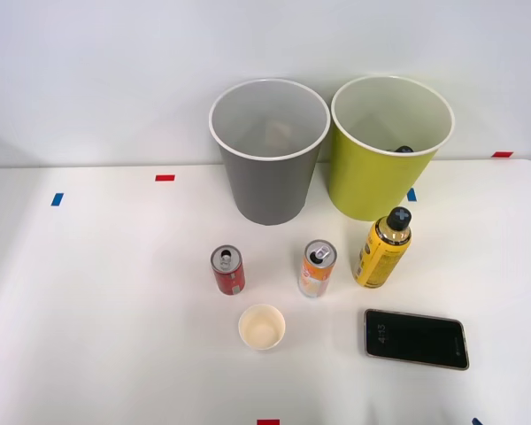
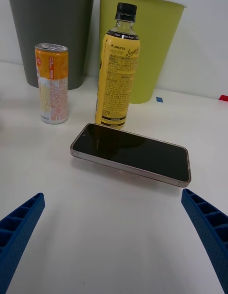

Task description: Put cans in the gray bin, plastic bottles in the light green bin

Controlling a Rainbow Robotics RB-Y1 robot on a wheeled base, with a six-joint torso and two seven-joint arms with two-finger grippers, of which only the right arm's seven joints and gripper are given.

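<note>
Yellow-labelled bottle (image 2: pixel 117 68) stands upright straight ahead of the spread, empty end effector (image 2: pixel 114 241)
A phone (image 2: pixel 132 152) lies flat on the desk (image 2: pixel 114 256) between them; the light green bin (image 2: pixel 152 46) is just behind the bottle

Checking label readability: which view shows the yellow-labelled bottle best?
Right wrist view. The yellow-labelled bottle stands close and side-on there, black cap to base, label print visible, behind the phone. The front view looks down on it, so it appears foreshortened, cap toward the camera.

A lab-like test setup — bare white table (image 1: pixel 88 310) with coloured tape markers (image 1: pixel 165 178), plain wall behind.
</note>
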